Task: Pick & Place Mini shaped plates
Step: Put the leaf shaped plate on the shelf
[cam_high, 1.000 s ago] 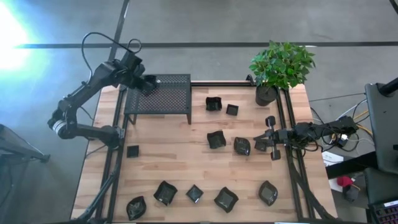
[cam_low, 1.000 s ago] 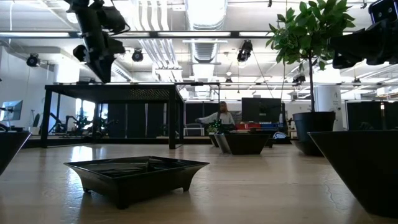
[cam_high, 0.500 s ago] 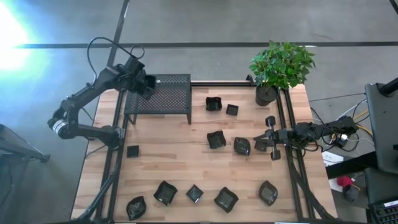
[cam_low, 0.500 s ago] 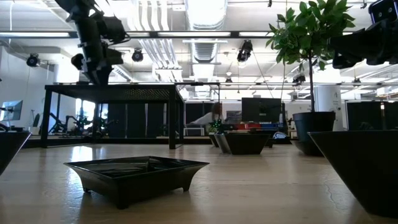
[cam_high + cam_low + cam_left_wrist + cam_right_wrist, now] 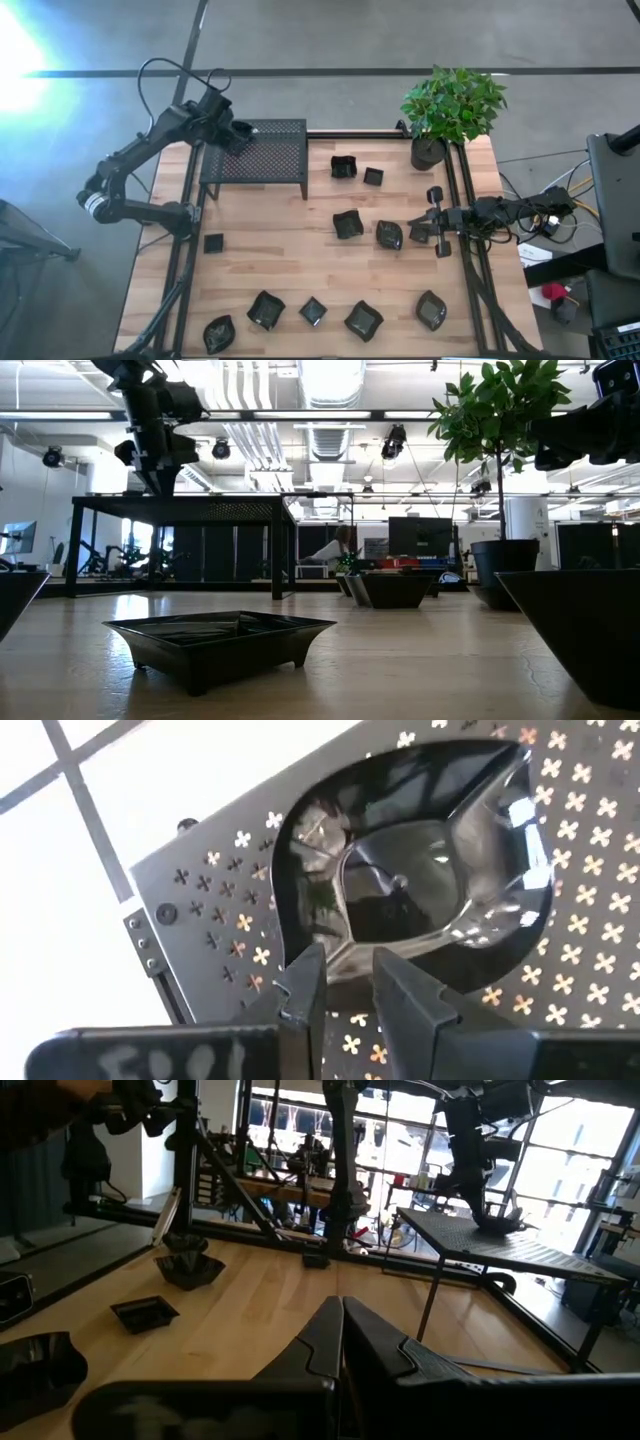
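1. Your left gripper (image 5: 345,995) sits at the back-left corner of the perforated metal stand (image 5: 262,152), right over a leaf-shaped mini plate (image 5: 420,870) lying on the stand top.
2. Left jaws: spread a little, with a narrow gap. The plate's near rim lies just ahead of the tips; nothing is pinched, and I can't tell whether the tips touch the rim.
3. Judgement: that plate looks delivered. It rests flat on the perforated top, so this is the release end of a place.
4. Your right gripper (image 5: 340,1345) waits raised at the right edge of the worktop (image 5: 290,250), near the plant pot (image 5: 427,152). Its jaws are pressed together and hold nothing.
5. The remaining plates are spread over the worktop: 2 behind center near the stand, 3 mid-table, with a leaf-shaped one (image 5: 389,235) just beside the right gripper. 1 small square (image 5: 213,243) sits alone on the left and 5 lie in a loose row along the front.
6. They're well apart from each other, so each rim is free for a side pinch.
7. Judgement: 1 on the stand, about 11 to go, so it's early.
8. Risk: the dishes are glossy and thin-rimmed, so they'll likely slip or tilt if you pinch off-center.
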{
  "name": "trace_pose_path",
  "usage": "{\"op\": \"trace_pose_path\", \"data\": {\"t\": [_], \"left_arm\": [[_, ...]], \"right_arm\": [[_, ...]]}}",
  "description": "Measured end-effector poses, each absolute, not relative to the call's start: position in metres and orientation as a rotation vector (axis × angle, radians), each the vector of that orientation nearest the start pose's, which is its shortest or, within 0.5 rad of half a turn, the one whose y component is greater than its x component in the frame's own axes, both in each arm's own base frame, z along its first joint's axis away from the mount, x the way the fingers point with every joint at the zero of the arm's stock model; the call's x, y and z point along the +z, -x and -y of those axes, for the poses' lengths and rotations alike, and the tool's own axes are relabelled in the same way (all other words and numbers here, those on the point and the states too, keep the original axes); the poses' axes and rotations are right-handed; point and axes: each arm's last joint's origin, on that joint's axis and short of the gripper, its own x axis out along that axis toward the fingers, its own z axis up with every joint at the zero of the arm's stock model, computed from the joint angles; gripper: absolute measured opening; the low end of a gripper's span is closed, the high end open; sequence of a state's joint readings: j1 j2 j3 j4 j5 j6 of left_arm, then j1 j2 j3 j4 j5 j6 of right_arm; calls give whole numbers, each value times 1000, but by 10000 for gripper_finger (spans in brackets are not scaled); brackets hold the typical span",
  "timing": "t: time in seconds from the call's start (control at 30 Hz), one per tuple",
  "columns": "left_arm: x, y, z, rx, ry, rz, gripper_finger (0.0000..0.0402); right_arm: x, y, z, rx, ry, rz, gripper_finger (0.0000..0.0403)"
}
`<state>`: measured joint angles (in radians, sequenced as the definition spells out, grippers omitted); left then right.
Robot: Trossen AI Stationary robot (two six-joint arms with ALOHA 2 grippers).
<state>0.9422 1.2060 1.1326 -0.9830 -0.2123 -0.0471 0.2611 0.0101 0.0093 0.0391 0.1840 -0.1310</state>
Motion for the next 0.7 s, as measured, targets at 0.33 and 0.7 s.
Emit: {"op": "trace_pose_path", "data": {"t": [0.33, 0.7], "left_arm": [[312, -131, -186, 963, 410, -947, 78], [296, -139, -196, 944, 396, -952, 78]], "right_arm": [[170, -95, -20, 75, 122, 42, 8], [170, -95, -20, 74, 122, 42, 8]]}}
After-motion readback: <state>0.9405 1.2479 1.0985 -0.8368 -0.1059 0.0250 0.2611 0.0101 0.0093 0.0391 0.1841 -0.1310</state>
